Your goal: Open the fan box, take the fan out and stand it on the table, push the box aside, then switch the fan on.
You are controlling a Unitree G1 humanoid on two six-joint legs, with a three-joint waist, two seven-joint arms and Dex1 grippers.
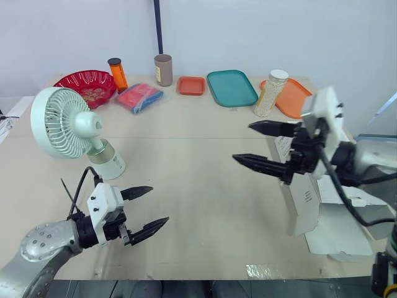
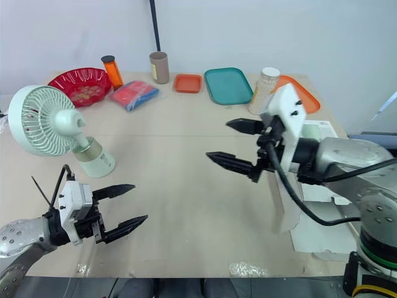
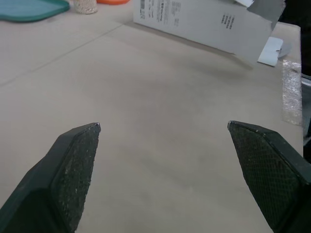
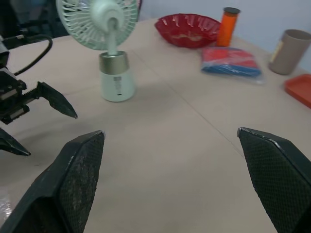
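Since fan (image 1: 68,130) stands on desk (image 1: 205,186) fwd of left hand (image 1: 159,205), near but not touching, steps 1–2 (open box, extract fan) read as done. Box (image 1: 310,198) sits opened, flaps loose, just beneath and outboard of right hand (image 1: 242,141), well apart from fan; push-aside looks complete or nearly so. Remaining: switch-on. No switch discernible; blade spin cannot be confirmed. Both hands spread, empty. Fan orientation: long axis vertical, base down, head up. Motor hub faces right hand, so grille front prob. points away from it, outboard of left hand.
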